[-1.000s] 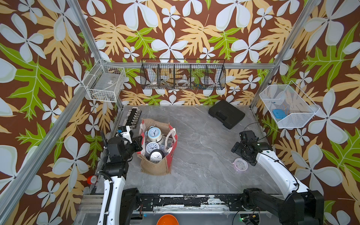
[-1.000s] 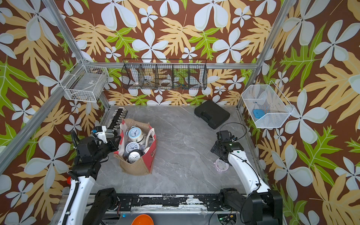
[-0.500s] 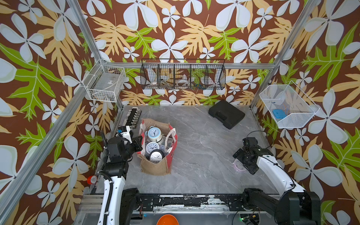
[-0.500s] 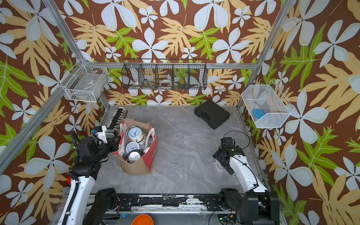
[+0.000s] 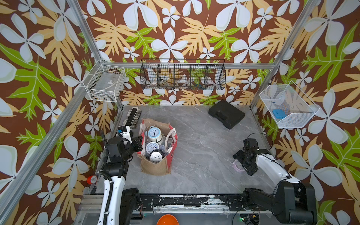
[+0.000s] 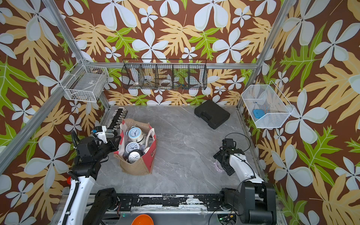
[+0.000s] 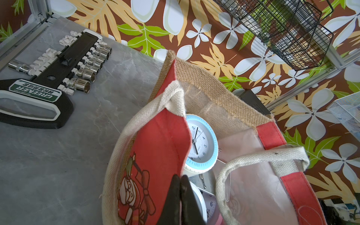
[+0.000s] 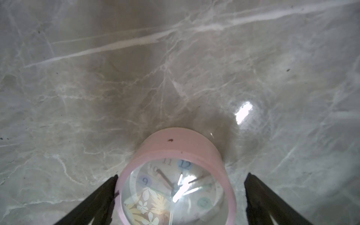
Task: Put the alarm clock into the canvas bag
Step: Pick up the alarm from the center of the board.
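1. Alarm clock [image 8: 175,181]: round, pink case, pale dial with coloured numerals. It lies face up on the grey marble table [image 5: 204,136], on the right side near the front. It is well apart from the bag and mostly hidden under the arm in both top views [image 5: 238,168].
2. Right gripper [image 8: 181,176]: low over the clock, with its jaws spread wide to either side of the case. One finger [image 8: 109,187] is just beside the case and the other stands clear. Nothing is gripped.
3. Canvas bag [image 5: 155,167]: stands upright and open-mouthed on the left of the table, with burlap ends, red panels and white rope handles. Inside are a blue-rimmed clock [image 5: 153,134], a white-faced clock [image 5: 152,147] and a black-rimmed clock [image 5: 156,155].
4. Left gripper [image 7: 180,181]: fingers pressed together, pinching the top edge of the bag's near red panel [image 7: 155,148].
5. Socket rack [image 7: 58,64]: black, holding chrome sockets, and lying flat behind the bag at the table's left edge.
6. Black case [image 5: 226,114]: closed, at the far right of the table.
7. Black wire basket [image 5: 183,75]: on the back wall.
8. White wire basket [image 5: 105,85]: on the left wall.
9. White mesh basket [image 5: 288,107]: on the right wall.
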Available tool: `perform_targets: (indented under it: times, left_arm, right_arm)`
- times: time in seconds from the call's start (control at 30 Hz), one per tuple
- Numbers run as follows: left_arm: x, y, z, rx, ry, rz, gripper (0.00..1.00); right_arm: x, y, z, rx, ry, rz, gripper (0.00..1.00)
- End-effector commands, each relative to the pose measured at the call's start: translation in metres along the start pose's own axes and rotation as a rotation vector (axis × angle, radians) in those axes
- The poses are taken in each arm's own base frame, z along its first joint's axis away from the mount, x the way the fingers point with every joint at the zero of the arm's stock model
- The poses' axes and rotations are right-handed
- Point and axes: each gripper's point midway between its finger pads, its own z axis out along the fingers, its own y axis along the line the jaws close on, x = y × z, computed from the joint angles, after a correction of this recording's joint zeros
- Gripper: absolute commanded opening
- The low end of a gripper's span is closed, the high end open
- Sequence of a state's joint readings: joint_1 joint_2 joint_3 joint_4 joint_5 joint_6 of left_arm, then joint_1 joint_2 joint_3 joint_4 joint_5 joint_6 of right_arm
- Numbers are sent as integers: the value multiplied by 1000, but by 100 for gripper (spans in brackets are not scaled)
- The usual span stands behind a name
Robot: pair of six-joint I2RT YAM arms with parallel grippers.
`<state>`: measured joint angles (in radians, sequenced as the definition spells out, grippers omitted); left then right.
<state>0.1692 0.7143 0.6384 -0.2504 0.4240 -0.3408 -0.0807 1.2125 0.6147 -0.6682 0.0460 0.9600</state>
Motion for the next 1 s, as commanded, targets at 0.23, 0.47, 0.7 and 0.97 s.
perform_targets:
  times: [0.23,0.47,0.7,0.97]
  left_arm:
    - [-1,-2,0,9,-5,6,0]
    - [-1,-1,0,7,-5,6,0]
    - [0,-1,0,6,-3,6,0]
    - [-1,-1,0,8,-4,7,0]
  right_arm:
    - [2,-2,9,13,9,13,89]
    - [4,-5,14,36,22,8,82]
    - [-3,-2,4,39,4,-13,76]
    - [-19,16,-22,-69,-81,-95,71]
